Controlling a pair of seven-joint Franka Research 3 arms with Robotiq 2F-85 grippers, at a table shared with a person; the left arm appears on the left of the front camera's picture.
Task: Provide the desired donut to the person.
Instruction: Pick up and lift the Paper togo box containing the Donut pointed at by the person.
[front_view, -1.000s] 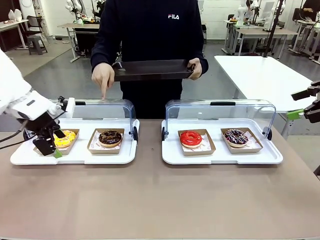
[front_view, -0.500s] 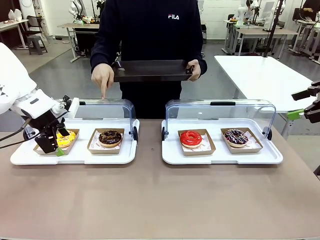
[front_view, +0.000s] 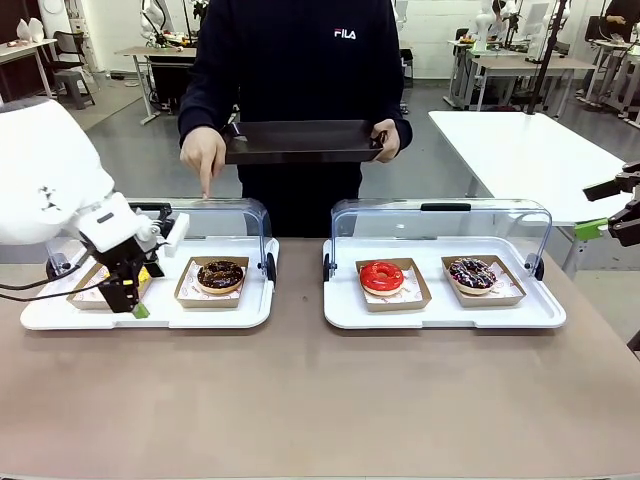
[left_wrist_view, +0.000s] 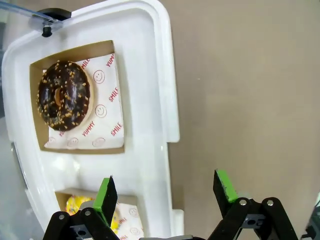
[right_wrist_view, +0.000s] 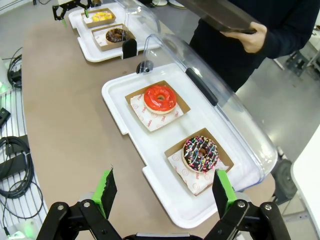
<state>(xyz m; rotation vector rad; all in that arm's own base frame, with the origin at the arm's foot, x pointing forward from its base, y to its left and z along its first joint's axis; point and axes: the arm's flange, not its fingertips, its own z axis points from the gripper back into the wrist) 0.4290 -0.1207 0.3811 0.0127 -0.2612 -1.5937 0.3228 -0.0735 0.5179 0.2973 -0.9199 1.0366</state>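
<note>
Front view has my left fingers (front_view: 128, 298) hanging spread and empty over the near part of the left tray (front_view: 200, 318), in front of the yellow donut (left_wrist_view: 74, 205), which they mostly hide. In the left wrist view one finger sits over that donut's paper box and the other over the worktop (front_view: 320, 400), so the tray's rim runs between them. The chocolate donut (front_view: 220, 274), flecked with nuts, lies beside the yellow one in its own brown box on printed paper. Across the worktop the person (front_view: 300, 60) holds a black tray (front_view: 300, 141) in both hands (front_view: 390, 140) and aims the forefinger of the pointing hand (front_view: 203, 155) down above the raised clear lid (front_view: 225, 215). It seems aimed nearer the chocolate donut, though I cannot be sure from this angle. My right fingers (right_wrist_view: 106, 190) are spread too, holding nothing, well off to the side of the right tray (front_view: 440, 315), which carries a red donut (front_view: 381, 276) and a sprinkled donut (front_view: 472, 272).
</note>
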